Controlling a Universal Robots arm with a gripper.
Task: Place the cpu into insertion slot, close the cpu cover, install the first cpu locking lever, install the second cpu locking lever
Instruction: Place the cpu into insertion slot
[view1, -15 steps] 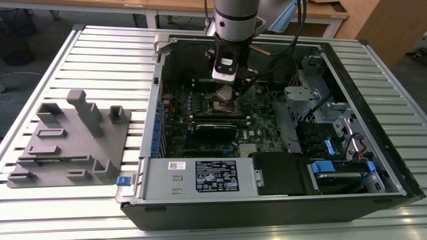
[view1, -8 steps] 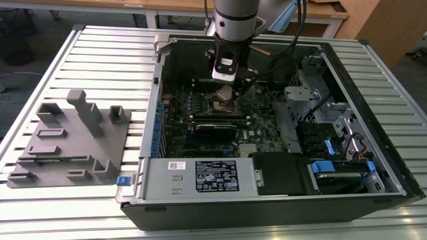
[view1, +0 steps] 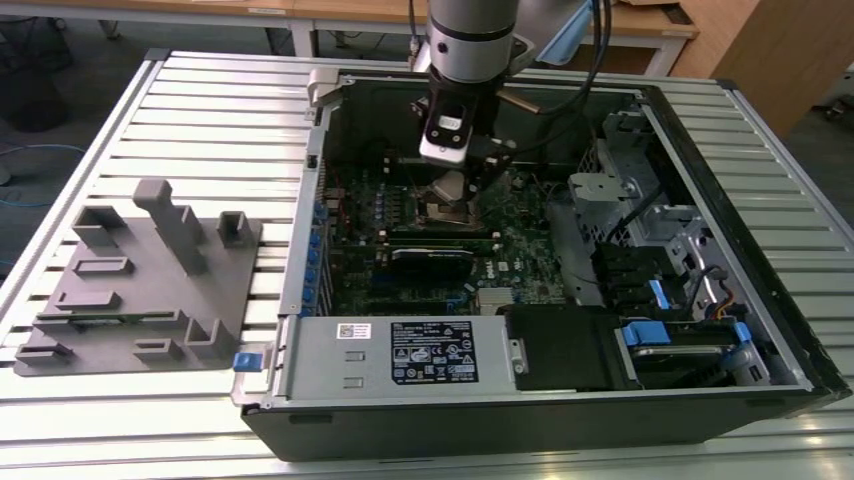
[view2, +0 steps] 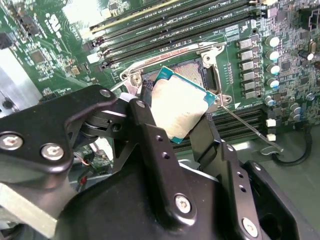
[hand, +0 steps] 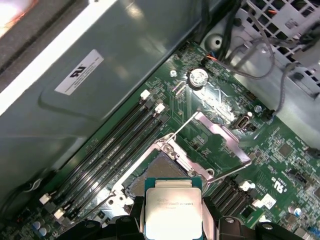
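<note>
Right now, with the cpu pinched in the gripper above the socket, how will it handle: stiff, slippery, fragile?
Probably stiff: the cpu looks flat though the gripper pinches only its edges. Its smooth, shiny metal top suggests it could slip. Thin and small, it likely tilts easily; it hangs angled above the insertion slot.

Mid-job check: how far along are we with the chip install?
Done: nothing seated yet. In hand: the tool grips the chip above the bare socket. Left: seating it, closing the cover, which is swung open, and latching both levers, which stand free.
</note>
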